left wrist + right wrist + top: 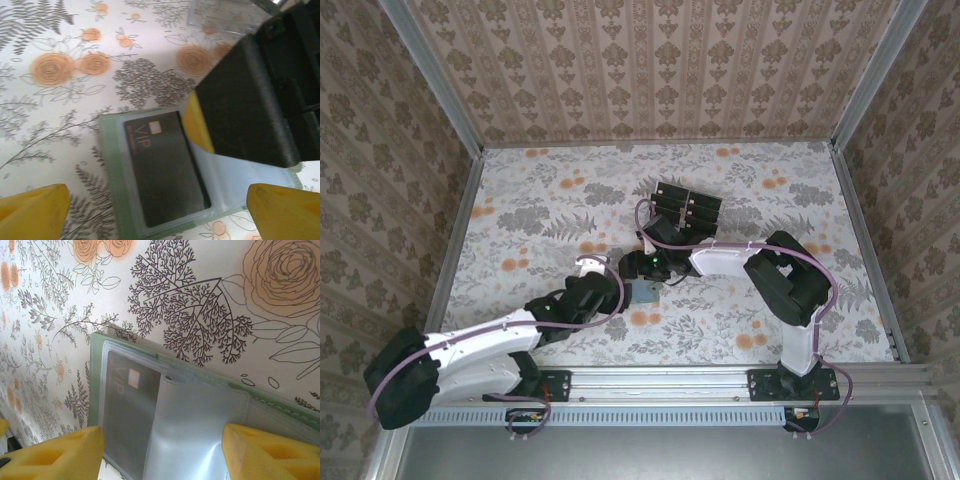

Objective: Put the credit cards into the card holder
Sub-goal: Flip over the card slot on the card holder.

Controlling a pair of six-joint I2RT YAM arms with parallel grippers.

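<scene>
- The card holder [111,165] lay open and flat on the table [55,115], near its middle, between the two arms. One black card [165,165] marked VIP sat inside its clear sleeve [195,425].
- The other credit cards [685,207] were stacked farther back on the table, well apart from the holder.
- The right gripper [162,455] hung directly over the holder. Its pads were partly spread and closed on nothing, and one black finger [245,105] lay across the sleeve and appeared to touch it.
- The left gripper [159,212] hovered beside the holder's left edge, spread to its widest and empty.
- Risk: nothing pinned the holder down. If you had moved the right finger sideways, it would likely have dragged the holder or turned a flap.
- Risk: the sleeve looked thin and limp. If you had pressed on it, it could have buckled and closed the slot mouth, jamming the next card.
- Risk: the seated card was glossy. If you had lifted the sleeve, the card could have slid out.
- Risk: both grippers crowded the same spot. If you had moved either one, you risked striking the other.
</scene>
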